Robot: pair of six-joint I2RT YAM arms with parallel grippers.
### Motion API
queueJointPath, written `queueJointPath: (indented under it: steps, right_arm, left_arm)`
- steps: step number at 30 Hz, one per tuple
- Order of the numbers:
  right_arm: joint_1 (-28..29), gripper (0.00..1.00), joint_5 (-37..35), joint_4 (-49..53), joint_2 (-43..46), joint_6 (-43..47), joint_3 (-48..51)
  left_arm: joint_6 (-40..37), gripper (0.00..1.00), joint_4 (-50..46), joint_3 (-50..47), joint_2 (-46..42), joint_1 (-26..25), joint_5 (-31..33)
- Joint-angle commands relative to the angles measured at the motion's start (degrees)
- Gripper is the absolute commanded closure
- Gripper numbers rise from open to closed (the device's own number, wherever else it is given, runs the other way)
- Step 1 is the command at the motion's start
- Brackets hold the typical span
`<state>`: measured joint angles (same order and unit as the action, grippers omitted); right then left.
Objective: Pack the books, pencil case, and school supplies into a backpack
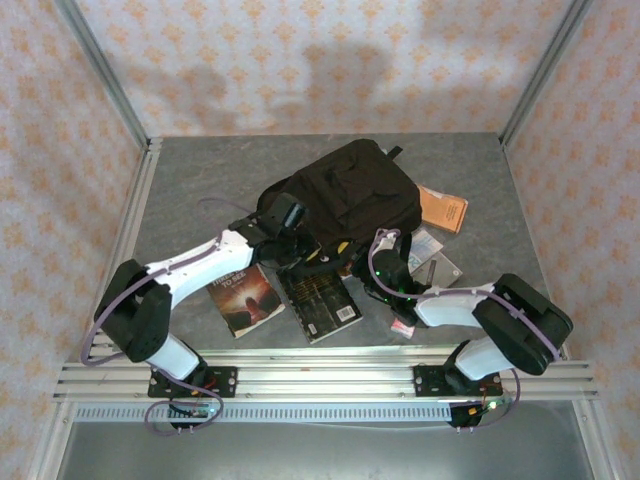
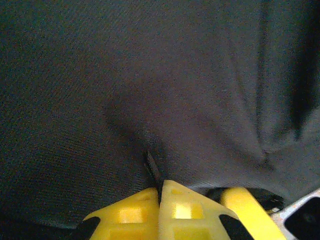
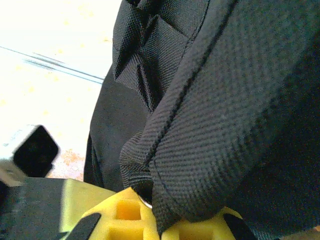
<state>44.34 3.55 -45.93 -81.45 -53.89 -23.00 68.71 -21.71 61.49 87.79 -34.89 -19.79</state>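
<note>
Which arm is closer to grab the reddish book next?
Left, probably: the reddish book lies just beside the left arm. Both the left pincer and right pincer now pinch the backpack, so it must let go first.

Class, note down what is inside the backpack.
Black fabric of the backpack covers its inside, so its contents cannot be seen. On the table beside it lie a reddish book, a black-grey book and an orange booklet.

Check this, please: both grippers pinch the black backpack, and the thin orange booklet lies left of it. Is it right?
Not quite: the top view shows the orange booklet lying right of the backpack. The left gripper and right gripper do pinch its fabric.
</note>
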Motion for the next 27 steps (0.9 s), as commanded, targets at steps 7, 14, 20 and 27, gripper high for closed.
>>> queueJointPath:
  steps: [7,14,20,27]
  right_arm:
    - [0.13,0.42,-5.40,13.24,3.65,2.67,-7.89]
    - [-0.50,0.22,-15.01,39.29,9.32,0.27,-16.55]
    - [-4.07,0.26,-16.52,55.70,7.62,-4.82,-23.32]
    - [-6.40,0.33,-9.78,62.73,-1.54,-5.34,-30.17]
  left_arm:
    - [-13.23,1.00,-5.55,2.67,-4.57,-0.57,6.50]
    - [-18.55,1.00,-8.07,2.94,-4.86,-0.76,8.51]
    - [-22.83,1.00,-9.22,3.65,-5.77,-0.88,9.43]
    - [-24.42,1.00,-9.07,6.69,-2.19,-1.27,7.93]
